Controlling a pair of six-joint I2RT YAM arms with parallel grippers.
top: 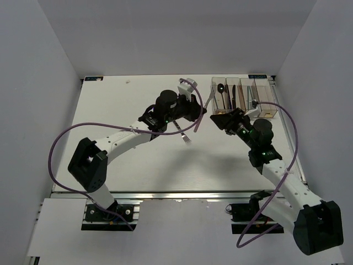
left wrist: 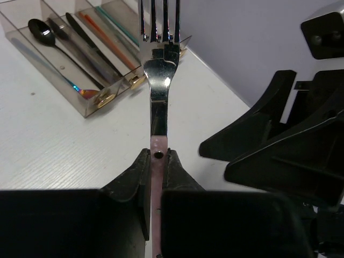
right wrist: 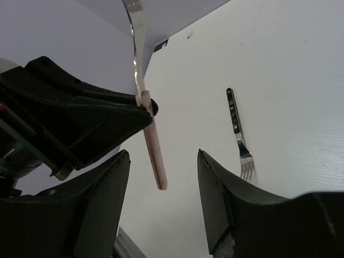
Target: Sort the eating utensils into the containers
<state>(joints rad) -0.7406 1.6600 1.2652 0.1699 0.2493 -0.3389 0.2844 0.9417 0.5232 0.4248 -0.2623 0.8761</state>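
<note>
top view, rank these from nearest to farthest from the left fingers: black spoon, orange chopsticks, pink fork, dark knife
1. pink fork, clamped in the left fingers.
2. black spoon, left end of the bins.
3. dark knife, just right of the spoon.
4. orange chopsticks, right of the knife.

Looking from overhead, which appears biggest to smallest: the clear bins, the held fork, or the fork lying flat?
1. The clear bins.
2. The held fork, though it is raised nearer the camera, so its lead is unsure.
3. The lying fork.
</note>
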